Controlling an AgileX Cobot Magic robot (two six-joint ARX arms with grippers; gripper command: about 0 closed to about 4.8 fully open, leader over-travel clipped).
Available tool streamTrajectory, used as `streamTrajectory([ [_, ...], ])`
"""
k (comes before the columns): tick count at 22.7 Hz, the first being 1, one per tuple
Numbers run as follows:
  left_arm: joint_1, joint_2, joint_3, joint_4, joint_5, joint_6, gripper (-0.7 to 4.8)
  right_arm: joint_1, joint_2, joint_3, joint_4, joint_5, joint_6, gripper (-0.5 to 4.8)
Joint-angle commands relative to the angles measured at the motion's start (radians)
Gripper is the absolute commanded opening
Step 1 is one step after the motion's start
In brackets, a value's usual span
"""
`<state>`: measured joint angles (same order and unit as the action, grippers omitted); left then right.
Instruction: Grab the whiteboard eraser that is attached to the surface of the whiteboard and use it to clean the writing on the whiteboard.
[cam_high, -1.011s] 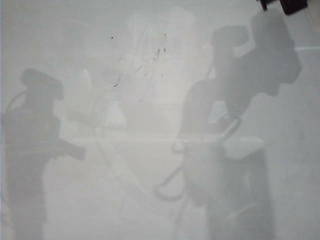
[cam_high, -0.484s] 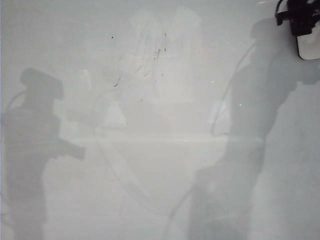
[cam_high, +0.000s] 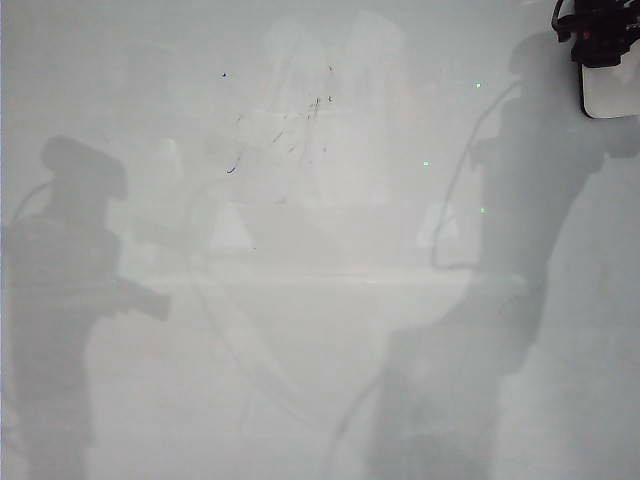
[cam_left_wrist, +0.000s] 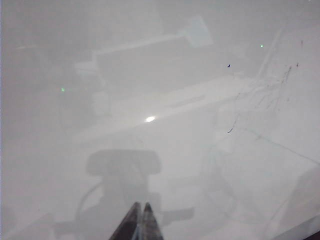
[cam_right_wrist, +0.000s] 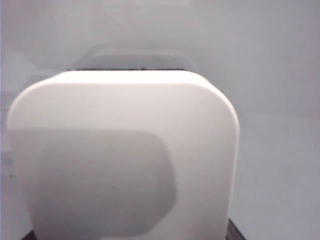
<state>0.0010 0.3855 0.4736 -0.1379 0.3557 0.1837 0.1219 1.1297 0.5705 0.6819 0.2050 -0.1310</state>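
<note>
The whiteboard (cam_high: 300, 330) fills the exterior view, glossy and pale, with faint dark writing marks (cam_high: 315, 102) left of centre near the top. The same marks (cam_left_wrist: 284, 76) show in the left wrist view. My right gripper (cam_high: 603, 50) is at the top right corner, shut on the whiteboard eraser (cam_high: 612, 92), a white rounded block. In the right wrist view the eraser (cam_right_wrist: 125, 150) fills the picture, with a dark fingertip (cam_right_wrist: 235, 231) at its side. My left gripper (cam_left_wrist: 141, 206) hovers over the board, jaws shut and empty; the exterior view shows only its shadow.
Dim shadows and reflections of both arms lie across the board (cam_left_wrist: 125, 100), one at the left and a larger one at the right. A bright glare spot (cam_left_wrist: 150, 119) sits on the board in the left wrist view.
The right gripper has swung into the top right corner of the exterior view, bringing the eraser with it; its shadow shifted right. The left arm has not moved.
</note>
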Motion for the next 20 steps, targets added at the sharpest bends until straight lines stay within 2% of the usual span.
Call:
streamTrajectory([
  [1, -0.001, 0.000, 0.004, 0.011, 0.003, 0.000, -0.06, -0.021, 0.017, 0.014, 0.040, -0.045, 0.004, 1.38],
  [9, -0.001, 0.000, 0.004, 0.011, -0.001, 0.000, -0.06, -0.031, 0.052, 0.046, 0.056, -0.069, 0.004, 1.62],
  [11, -0.001, 0.000, 0.004, 0.012, -0.001, 0.000, -0.06, -0.032, 0.052, 0.046, 0.055, -0.069, 0.004, 1.99],
  [12, -0.001, 0.000, 0.004, 0.012, -0.001, 0.000, -0.06, -0.035, 0.052, 0.046, 0.056, -0.069, 0.004, 2.50],
  [13, -0.001, 0.001, 0.004, 0.012, -0.001, 0.000, -0.06, -0.035, 0.052, 0.046, 0.056, -0.069, 0.004, 2.76],
  [18, -0.001, 0.007, 0.004, 0.012, -0.001, 0.000, -0.06, -0.035, 0.052, 0.046, 0.055, -0.069, 0.004, 3.83],
  [20, -0.001, 0.007, 0.004, 0.013, -0.002, 0.000, -0.06, -0.035, 0.048, 0.045, 0.049, -0.069, 0.003, 4.10],
])
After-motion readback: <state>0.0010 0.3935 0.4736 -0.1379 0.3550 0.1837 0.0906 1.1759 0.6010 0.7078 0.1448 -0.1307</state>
